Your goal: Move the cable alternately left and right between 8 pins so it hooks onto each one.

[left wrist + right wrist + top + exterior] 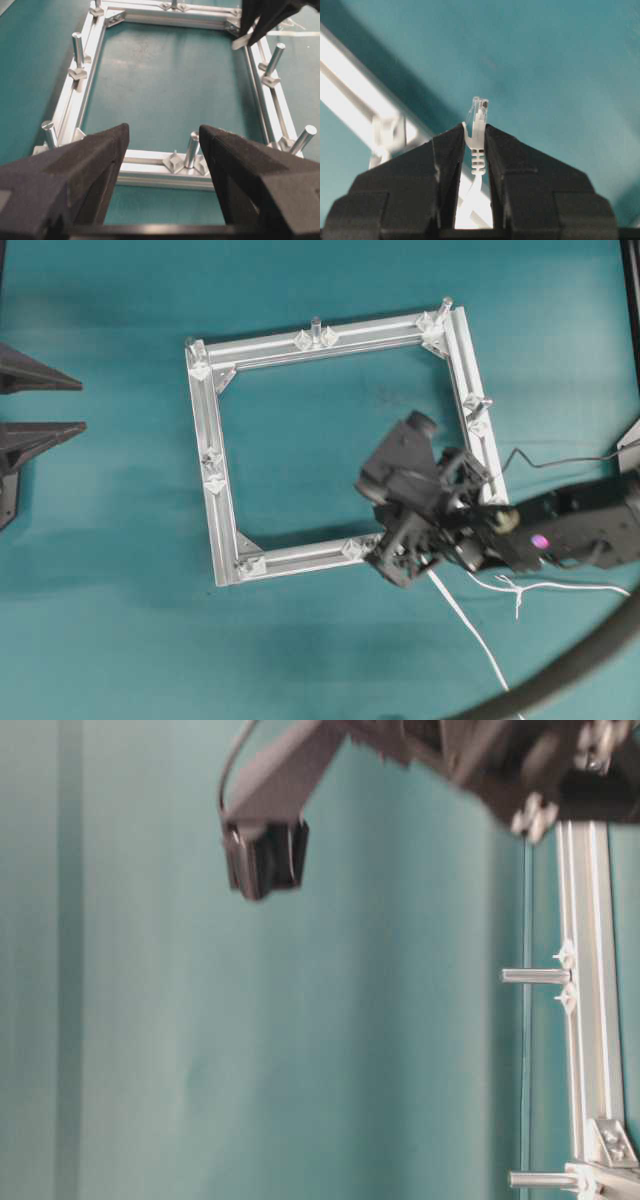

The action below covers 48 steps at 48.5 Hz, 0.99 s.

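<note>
Clear-plastic plug (479, 112) of the cable (470, 625) sits pinched by the right gripper (478, 145) near the frame's (205, 470) right corner, while the left gripper (162, 150) gapes empty; the slack cord may slip past a pin (315, 325) unhooked.

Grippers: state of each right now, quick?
Left gripper: open, empty.
Right gripper: shut on the cable, gripped at its plug end.

Right claw (400, 562) over the silver frame's (203, 480) lower-right corner, white cable (470, 625) trailing below.

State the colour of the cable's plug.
Clear plug, white boot; best in the right wrist view.
</note>
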Motion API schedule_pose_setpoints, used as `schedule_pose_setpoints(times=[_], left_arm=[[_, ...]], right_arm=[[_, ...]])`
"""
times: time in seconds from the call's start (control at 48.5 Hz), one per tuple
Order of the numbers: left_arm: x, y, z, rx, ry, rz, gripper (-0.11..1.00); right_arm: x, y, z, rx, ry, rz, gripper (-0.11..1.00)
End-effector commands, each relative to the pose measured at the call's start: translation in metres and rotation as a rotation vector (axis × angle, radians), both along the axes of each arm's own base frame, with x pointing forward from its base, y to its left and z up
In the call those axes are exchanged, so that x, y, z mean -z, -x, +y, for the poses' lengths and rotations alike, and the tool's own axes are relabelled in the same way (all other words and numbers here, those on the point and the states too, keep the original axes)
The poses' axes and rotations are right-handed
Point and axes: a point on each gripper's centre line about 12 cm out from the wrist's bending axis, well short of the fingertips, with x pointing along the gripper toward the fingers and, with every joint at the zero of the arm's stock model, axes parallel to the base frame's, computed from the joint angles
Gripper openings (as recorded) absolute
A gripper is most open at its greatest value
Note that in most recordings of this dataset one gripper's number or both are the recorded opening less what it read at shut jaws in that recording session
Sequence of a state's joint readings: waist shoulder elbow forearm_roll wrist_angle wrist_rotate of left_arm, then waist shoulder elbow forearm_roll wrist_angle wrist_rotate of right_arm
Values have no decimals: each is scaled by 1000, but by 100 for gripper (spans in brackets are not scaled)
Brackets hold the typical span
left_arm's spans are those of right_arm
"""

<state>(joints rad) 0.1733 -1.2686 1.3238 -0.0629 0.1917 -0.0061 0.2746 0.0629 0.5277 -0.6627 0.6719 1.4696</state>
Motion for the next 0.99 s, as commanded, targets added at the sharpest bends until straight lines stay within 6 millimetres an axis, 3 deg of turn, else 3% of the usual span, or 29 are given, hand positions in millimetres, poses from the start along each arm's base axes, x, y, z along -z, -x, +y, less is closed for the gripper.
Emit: schedule_pose_setpoints(times=[0.0, 0.165, 0.351, 0.784, 0.969], left_arm=[[-3, 2, -1, 5, -9, -2, 71], [-2, 7, -2, 8, -7, 18, 71], [-1, 8, -2, 9, -2, 33, 71], [-2, 8, -3, 12, -4, 30, 71], [1, 8, -3, 12, 2, 37, 71]], right_arm=[[-11, -12, -11, 17, -13, -49, 16], [-14, -24, -29, 5, -7, -58, 16], [-3, -39, -29, -118, 1, -11, 16], [-28, -78, -16, -515, 143, 57, 16], [-32, -84, 2, -606, 170, 53, 16]])
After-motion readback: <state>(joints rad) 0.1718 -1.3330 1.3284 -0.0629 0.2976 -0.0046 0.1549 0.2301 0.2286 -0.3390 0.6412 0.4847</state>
